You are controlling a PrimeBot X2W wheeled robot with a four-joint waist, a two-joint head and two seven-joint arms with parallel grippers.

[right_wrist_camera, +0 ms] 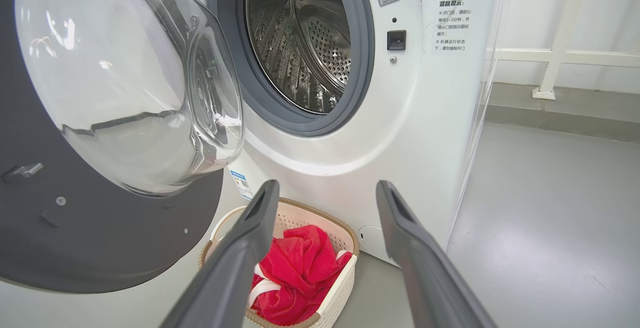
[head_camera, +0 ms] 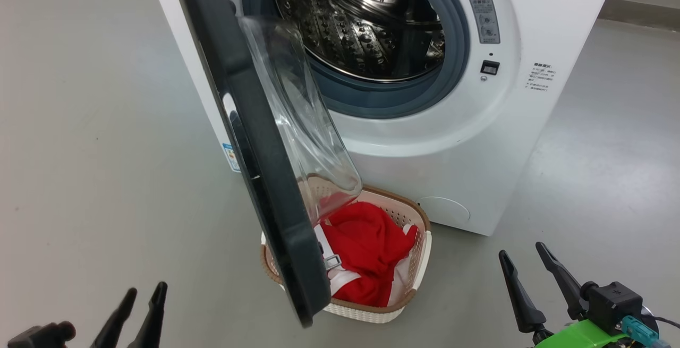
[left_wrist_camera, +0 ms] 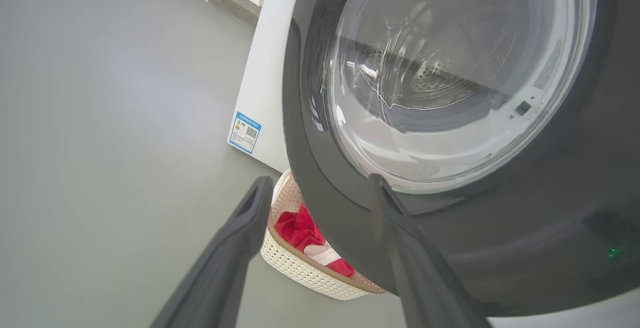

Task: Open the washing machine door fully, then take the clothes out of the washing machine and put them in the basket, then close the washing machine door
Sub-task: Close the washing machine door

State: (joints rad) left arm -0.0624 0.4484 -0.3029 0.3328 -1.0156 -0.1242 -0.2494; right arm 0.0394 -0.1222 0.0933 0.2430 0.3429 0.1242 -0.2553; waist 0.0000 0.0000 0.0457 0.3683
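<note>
While round door (head_camera: pixel 249 125) gapes, soft clothes (head_camera: pixel 366 247), perforated basket (head_camera: pixel 366 313)

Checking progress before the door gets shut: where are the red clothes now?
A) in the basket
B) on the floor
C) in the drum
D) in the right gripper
A: the clothes lie piled inside the basket, below the open door.

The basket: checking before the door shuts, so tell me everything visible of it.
The basket is a cream plastic tub with perforated walls and a brown woven-look rim. It stands upright on the floor before the washing machine, partly hidden by the open door, holding red clothes with white bands.
</note>
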